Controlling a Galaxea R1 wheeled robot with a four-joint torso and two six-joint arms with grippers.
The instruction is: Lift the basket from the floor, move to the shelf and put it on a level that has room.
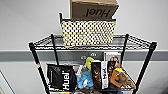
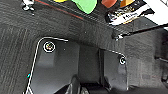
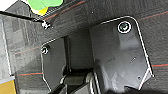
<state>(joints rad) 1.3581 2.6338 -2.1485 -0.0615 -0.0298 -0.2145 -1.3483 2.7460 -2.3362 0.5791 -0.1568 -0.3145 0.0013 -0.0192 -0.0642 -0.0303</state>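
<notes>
Dark grey carpet floor (image 2: 20, 50) with red stripes lies beneath both wrists; state of fingers cannot be told. Cream woven basket (image 1: 88, 32) with dark rim sits on top tier (image 1: 140, 42) of black wire shelf (image 1: 37, 62), against brown cardboard Huel box (image 1: 93, 8). Risk: basket's front overhangs the tier slightly; a knock could tip it.

Plain pale wall (image 1: 30, 17) at the far side, evenly and softly lit, crossed at mid height by a broad grey band (image 1: 15, 55) running left to right, with two small round fittings (image 1: 88, 56) set in it just behind the black wire rack (image 1: 140, 42). Underfoot, a floor (image 2: 20, 37) of dark grey ribbed carpet tiles, laid with the ribbing turned from tile to tile and cut by thin red stripes (image 2: 60, 10). In the right wrist view, more of the same carpet, meeting a tan patch of flooring (image 3: 6, 86) at one edge.
</notes>
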